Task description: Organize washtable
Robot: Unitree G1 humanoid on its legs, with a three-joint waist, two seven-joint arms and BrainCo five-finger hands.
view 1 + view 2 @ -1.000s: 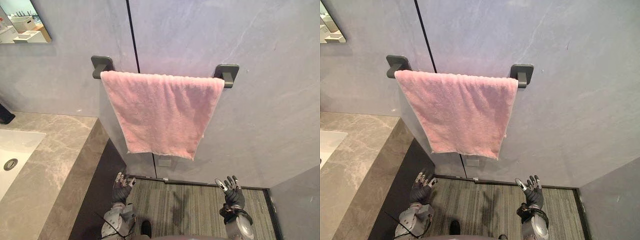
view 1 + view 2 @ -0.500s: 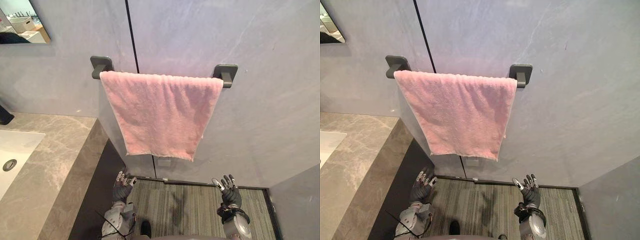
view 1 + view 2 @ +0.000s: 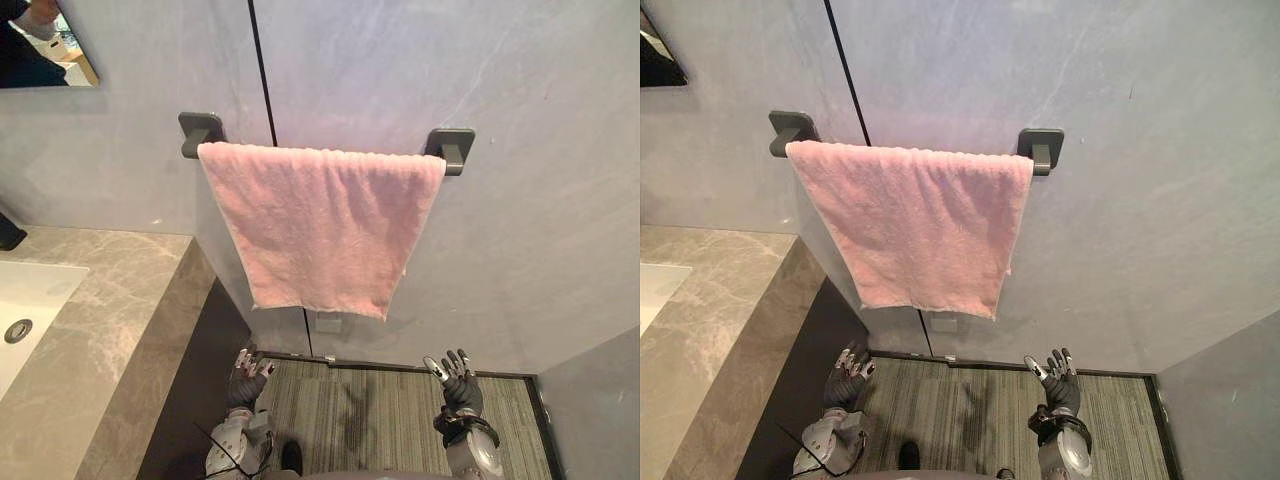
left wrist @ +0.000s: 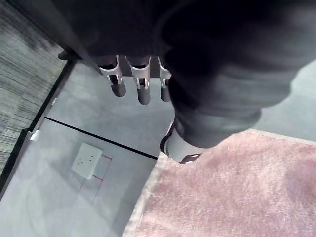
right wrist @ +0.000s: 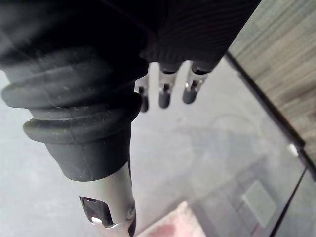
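Washtable (image 3: pixel 110 320) cut off leftward; left hand (image 3: pixel 246 372), right hand (image 3: pixel 456 378) spread empty beneath pink towel (image 3: pixel 320 225).

No text, label, number or sign can be read here; the pink towel (image 3: pixel 320 225) on its bar (image 3: pixel 452 152) is plain; the grey wall (image 3: pixel 540 230) is plain as well. The small white plate (image 4: pixel 88 160) low on the wall shows nothing legible.

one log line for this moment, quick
pink terry towel: draped over dark grey wall rail | left hand: open, empty, low beneath towel | right hand: open, empty, low beneath towel
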